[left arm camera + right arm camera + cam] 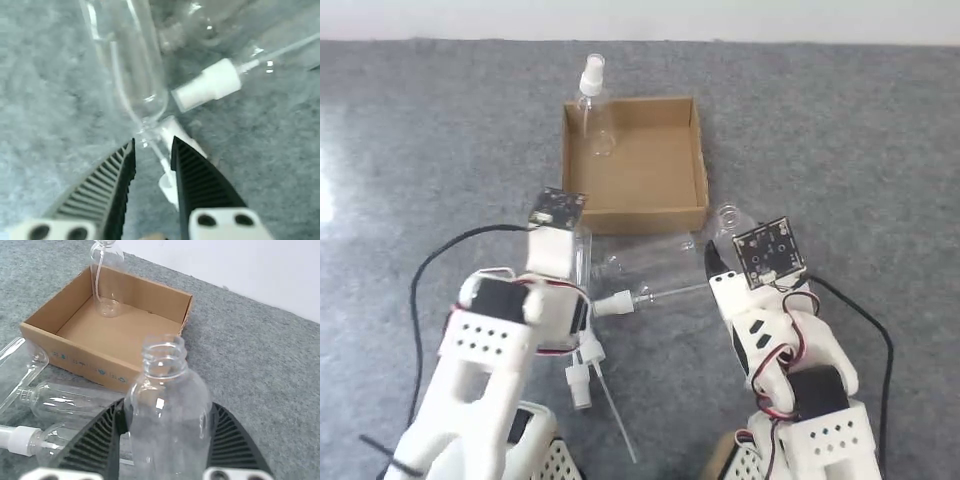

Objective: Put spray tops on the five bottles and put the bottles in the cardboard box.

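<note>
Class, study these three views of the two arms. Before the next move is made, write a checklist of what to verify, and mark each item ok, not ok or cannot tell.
1. Right pincer has a firm hold on a bottle: ok, it is clamped from both sides.
2. That bottle's neck is open and ready for a top: ok.
3. A spray top is at hand: ok, one lies loose ahead of the left pincer.
4. Left pincer already holds a top: cannot tell.
5. Cardboard box has room: ok, only one capped bottle stands in it, in a corner.
6. All five bottles are capped: not ok, uncapped bottles lie beside the box.
</note>
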Controlling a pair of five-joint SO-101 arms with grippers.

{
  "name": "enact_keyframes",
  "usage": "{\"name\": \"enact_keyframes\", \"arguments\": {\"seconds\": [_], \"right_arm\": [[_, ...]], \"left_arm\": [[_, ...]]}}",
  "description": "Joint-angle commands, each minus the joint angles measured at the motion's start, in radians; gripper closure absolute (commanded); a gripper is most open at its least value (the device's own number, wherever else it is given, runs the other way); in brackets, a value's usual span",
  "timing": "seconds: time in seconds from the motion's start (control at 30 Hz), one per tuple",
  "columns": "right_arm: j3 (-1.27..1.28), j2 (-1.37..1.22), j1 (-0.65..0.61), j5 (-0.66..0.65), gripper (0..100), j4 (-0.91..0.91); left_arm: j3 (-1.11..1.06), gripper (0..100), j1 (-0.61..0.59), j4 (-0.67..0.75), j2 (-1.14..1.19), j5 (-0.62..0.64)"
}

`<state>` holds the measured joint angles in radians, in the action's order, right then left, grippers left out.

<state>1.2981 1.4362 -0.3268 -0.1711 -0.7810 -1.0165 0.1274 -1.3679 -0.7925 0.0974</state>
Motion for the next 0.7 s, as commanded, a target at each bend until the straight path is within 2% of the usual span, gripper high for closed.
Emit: {"name": "enact_keyframes", "arguments": {"seconds": [0.0, 0.17, 0.37, 0.47, 0.67], "right_arm": [[-0.009, 0.010, 0.015, 0.009, 88.7, 0.028], [-0.009, 0.010, 0.015, 0.009, 88.7, 0.028], [-0.011, 0.010, 0.015, 0.009, 88.7, 0.028], [-0.011, 0.010, 0.015, 0.009, 88.7, 0.028], [-0.011, 0.010, 0.015, 0.009, 88.7, 0.028]], "left_arm": [[0.053, 89, 0.072, 0.051, 0.037, 0.040], [0.004, 89, 0.140, 0.052, 0.037, 0.041], [-0.021, 93, 0.146, 0.074, 0.044, 0.044], [-0.058, 93, 0.147, 0.100, 0.044, 0.135], [-0.070, 84, 0.147, 0.101, 0.044, 0.318]]}}
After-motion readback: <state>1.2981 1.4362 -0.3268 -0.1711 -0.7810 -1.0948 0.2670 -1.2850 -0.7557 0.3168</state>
